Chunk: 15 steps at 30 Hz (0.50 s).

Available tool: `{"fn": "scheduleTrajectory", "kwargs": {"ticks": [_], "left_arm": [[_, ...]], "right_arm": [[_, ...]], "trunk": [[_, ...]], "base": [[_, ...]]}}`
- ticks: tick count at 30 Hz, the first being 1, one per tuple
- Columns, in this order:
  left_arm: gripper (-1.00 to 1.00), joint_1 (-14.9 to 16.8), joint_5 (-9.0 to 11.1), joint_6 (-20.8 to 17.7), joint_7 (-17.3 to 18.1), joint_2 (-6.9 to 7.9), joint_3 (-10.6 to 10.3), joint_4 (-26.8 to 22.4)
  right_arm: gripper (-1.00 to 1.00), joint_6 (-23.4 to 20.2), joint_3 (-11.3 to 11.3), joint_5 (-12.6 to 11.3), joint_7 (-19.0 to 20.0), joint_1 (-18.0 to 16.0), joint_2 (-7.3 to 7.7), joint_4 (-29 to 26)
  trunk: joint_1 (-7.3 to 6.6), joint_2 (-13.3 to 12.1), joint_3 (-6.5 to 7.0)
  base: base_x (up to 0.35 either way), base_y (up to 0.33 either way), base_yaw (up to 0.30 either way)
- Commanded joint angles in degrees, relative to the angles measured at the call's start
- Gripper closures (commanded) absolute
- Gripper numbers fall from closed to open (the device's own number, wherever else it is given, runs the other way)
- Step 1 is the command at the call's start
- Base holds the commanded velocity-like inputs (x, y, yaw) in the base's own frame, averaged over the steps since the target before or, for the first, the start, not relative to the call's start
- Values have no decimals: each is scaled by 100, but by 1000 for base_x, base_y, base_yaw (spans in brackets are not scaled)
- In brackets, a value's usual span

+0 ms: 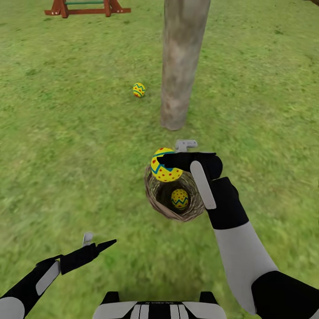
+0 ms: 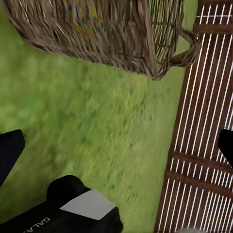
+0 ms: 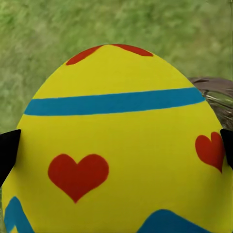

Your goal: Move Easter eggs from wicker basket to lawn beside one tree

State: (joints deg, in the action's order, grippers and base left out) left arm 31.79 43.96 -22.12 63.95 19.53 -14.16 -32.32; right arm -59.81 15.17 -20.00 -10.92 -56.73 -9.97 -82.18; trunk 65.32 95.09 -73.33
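Mottled green lawn spreads all around, with a thick grey-brown tree trunk rising from it and a red wooden frame far behind. Just above the rim of the wicker basket, the right gripper is clamped on a yellow Easter egg with red hearts and blue bands, its narrow end tilted up toward the tree. A second egg lies inside the basket, a third egg rests on the grass near the trunk, and the left gripper hangs low with fingers apart.
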Motion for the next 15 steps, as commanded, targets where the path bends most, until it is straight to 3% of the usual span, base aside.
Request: {"fn": "scheduleTrajectory", "kwargs": {"ticks": [1, 15], "left_arm": [[-100, 3, 60, -56, 3, 7, -34, -1], [-100, 3, 60, -56, 3, 8, -35, -2]], "right_arm": [[100, -19, 3, -57, -60, -5, -2, -26], [100, -19, 34, -49, -60, -5, -2, -42]], "trunk": [[-1, 2, 3], [-1, 2, 4]], "base": [[-88, 295, -187], [-4, 296, -3]]}}
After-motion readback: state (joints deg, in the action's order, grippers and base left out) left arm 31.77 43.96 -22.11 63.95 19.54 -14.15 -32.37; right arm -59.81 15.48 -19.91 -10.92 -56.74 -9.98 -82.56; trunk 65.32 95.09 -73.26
